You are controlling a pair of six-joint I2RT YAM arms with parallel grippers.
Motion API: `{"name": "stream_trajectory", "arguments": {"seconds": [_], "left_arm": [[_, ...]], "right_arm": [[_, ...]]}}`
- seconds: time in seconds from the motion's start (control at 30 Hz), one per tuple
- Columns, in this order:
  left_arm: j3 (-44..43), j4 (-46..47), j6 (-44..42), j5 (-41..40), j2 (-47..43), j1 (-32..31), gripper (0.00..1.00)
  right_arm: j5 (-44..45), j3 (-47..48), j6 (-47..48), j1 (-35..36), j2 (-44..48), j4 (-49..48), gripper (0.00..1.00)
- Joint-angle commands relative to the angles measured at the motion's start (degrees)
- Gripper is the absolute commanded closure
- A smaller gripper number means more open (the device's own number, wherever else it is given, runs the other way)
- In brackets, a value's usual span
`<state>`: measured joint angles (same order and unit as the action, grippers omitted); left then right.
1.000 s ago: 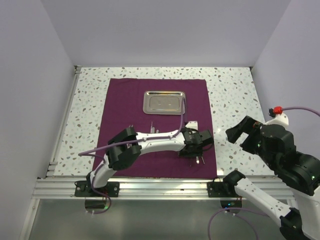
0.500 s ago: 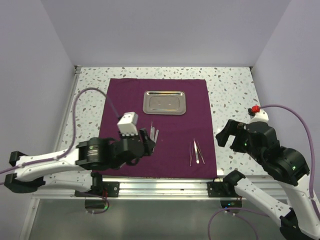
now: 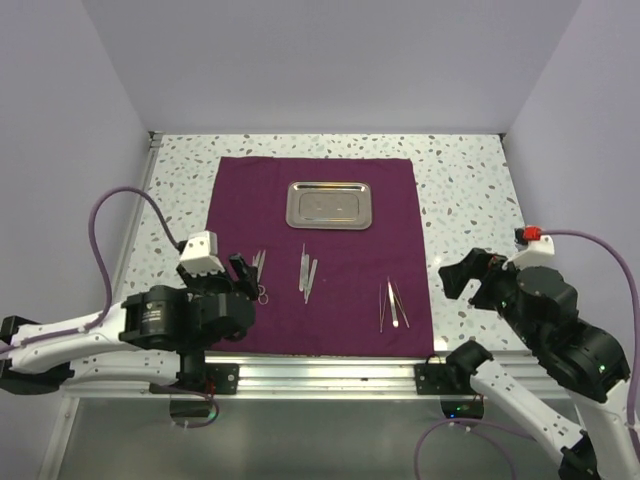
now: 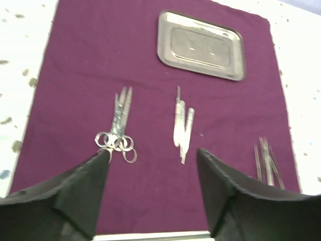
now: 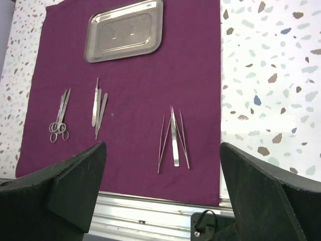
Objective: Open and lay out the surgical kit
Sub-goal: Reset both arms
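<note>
The dark purple cloth [image 3: 340,240] lies spread flat, with the shiny steel tray [image 3: 329,204] empty at its far middle. Scissors [image 3: 259,270] lie at the left, a group of thin flat steel tools [image 3: 307,272] in the middle, tweezers [image 3: 393,304] at the right. My left gripper [image 3: 243,285] is open and empty, high over the cloth's near left, just near of the scissors [image 4: 118,131]. My right gripper [image 3: 460,272] is open and empty over the table right of the cloth. The wrist views show the tray [image 4: 201,45] [image 5: 124,31], the tweezers [image 5: 173,136] and both grippers [image 4: 153,165] [image 5: 163,150] open.
The speckled table [image 3: 470,190] surrounds the cloth. A metal rail [image 3: 320,372] runs along the near edge, with the arm bases bolted to it. Plain walls close in the left, far and right sides. A purple cable [image 3: 115,215] loops over the table's left.
My left arm has drawn back from the tweezers across the cloth to its near left. The scissors now show at the left. My right arm shifted slightly lower.
</note>
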<state>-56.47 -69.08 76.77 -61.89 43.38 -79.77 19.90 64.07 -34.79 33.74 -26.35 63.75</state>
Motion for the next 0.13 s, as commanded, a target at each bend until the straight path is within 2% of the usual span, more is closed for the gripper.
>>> {"name": "stream_trajectory", "arguments": {"seconds": [0.0,0.07,0.1], "left_arm": [[-2.33,-1.58,-1.89,-9.12,3.9,-0.12,0.23],[-2.42,-1.15,-3.03,-10.44,5.05,-0.04,0.17],[-2.16,0.59,-3.82,-11.66,5.14,-0.04,0.09]], "right_arm": [[0.07,2.2,5.15,0.01,-2.65,-3.44,0.02],[-2.06,1.41,7.1,0.1,-3.01,-4.07,0.02],[-1.8,1.23,7.1,0.01,-2.83,-4.5,0.02]]}}
